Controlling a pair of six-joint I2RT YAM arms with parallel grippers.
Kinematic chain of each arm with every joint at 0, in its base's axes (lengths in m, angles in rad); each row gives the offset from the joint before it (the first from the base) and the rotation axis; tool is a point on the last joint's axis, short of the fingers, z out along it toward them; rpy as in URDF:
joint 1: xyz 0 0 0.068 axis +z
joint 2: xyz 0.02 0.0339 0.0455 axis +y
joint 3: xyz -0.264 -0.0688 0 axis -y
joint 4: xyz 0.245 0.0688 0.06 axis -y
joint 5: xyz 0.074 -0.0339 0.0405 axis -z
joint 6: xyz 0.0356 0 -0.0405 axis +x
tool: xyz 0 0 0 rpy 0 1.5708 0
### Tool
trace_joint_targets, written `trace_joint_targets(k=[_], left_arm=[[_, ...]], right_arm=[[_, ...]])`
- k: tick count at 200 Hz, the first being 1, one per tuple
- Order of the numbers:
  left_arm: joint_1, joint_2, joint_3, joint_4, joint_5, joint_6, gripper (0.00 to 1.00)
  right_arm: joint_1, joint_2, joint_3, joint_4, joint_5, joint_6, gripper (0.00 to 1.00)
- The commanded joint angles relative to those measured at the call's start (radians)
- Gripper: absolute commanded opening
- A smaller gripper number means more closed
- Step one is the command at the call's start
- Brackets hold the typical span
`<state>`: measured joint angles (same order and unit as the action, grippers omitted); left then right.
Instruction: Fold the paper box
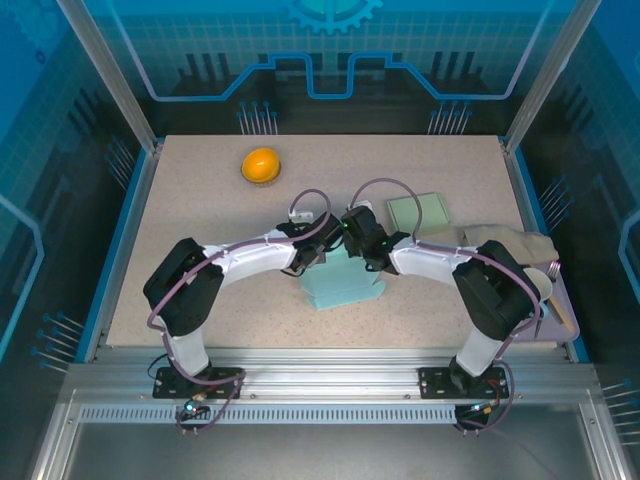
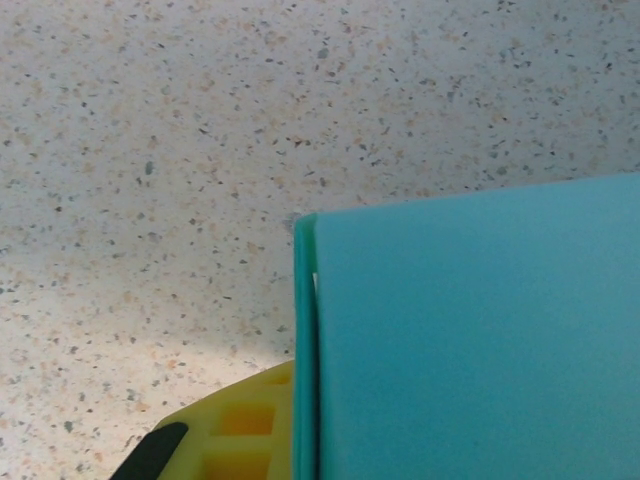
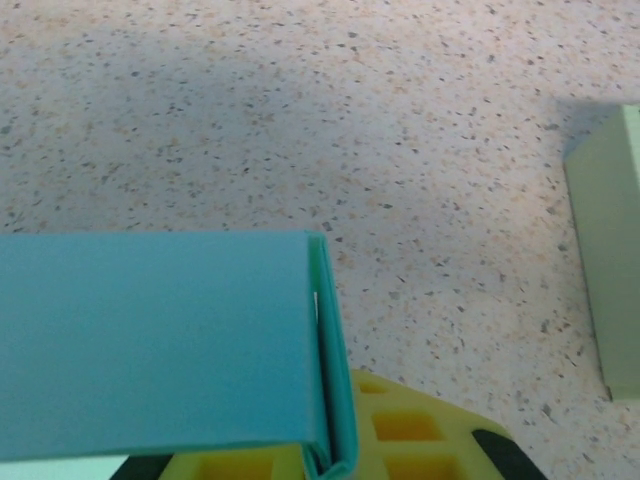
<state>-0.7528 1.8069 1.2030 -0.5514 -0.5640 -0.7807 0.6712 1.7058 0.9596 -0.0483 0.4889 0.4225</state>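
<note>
1. Paper box [image 1: 345,288]: teal; lies at centre of the top view, on the table [image 1: 200,210], directly below the two wrists that meet over it; its far wall stands upright.
2. Left gripper [image 1: 318,252]: clenched on the paper box; in the left wrist view a yellow pad [image 2: 235,425] at lower centre presses the left face of the wall's doubled edge; the other finger is hidden behind the teal panel.
3. Right gripper [image 1: 352,238]: at the same wall; in the right wrist view a yellow pad [image 3: 410,430] sits just right of the folded edge; clamped or released, cannot tell.
4. Orange round object [image 1: 261,165]: upper left of the table, well apart from the box.
5. Pale green flat piece [image 1: 418,212]: right of centre, near the right wrist.
6. Beige cloth [image 1: 515,245]: right edge of the table.
</note>
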Motion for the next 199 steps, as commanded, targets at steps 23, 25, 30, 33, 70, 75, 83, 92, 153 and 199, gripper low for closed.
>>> trace_joint_targets(k=[23, 25, 30, 33, 70, 75, 83, 92, 153, 199], left_arm=[[0.005, 0.022, -0.005, -0.149, -0.050, 0.014, 0.00], [0.005, 0.022, -0.005, -0.148, -0.050, 0.014, 0.00], [0.005, 0.023, -0.004, -0.147, -0.050, 0.014, 0.00], [0.005, 0.022, -0.005, -0.147, -0.050, 0.014, 0.00], [0.006, 0.016, -0.009, -0.130, -0.054, 0.023, 0.00], [0.006, 0.015, -0.011, -0.128, -0.059, 0.025, 0.00], [0.006, 0.012, -0.013, -0.122, -0.063, 0.030, 0.00], [0.007, 0.007, -0.018, -0.109, -0.069, 0.041, 0.00], [0.003, -0.150, -0.216, 0.249, -0.069, 0.240, 0.00], [-0.002, -0.256, -0.439, 0.689, -0.075, 0.449, 0.00]], right_arm=[[-0.012, -0.026, -0.052, -0.006, 0.137, 0.016, 0.22], [-0.013, -0.031, -0.057, 0.008, 0.115, 0.008, 0.24], [-0.013, -0.045, -0.067, 0.039, 0.061, -0.006, 0.30], [-0.014, -0.051, -0.073, 0.052, 0.027, -0.014, 0.32], [-0.016, -0.187, -0.114, 0.041, -0.235, -0.005, 0.51], [-0.016, -0.214, -0.120, 0.033, -0.262, -0.001, 0.52], [-0.017, -0.259, -0.125, 0.011, -0.301, 0.001, 0.53], [-0.018, -0.307, -0.124, -0.026, -0.333, 0.002, 0.55], [-0.125, -0.401, 0.006, -0.289, -0.419, 0.007, 0.58], [-0.132, -0.329, 0.018, -0.240, -0.471, 0.004, 0.55]])
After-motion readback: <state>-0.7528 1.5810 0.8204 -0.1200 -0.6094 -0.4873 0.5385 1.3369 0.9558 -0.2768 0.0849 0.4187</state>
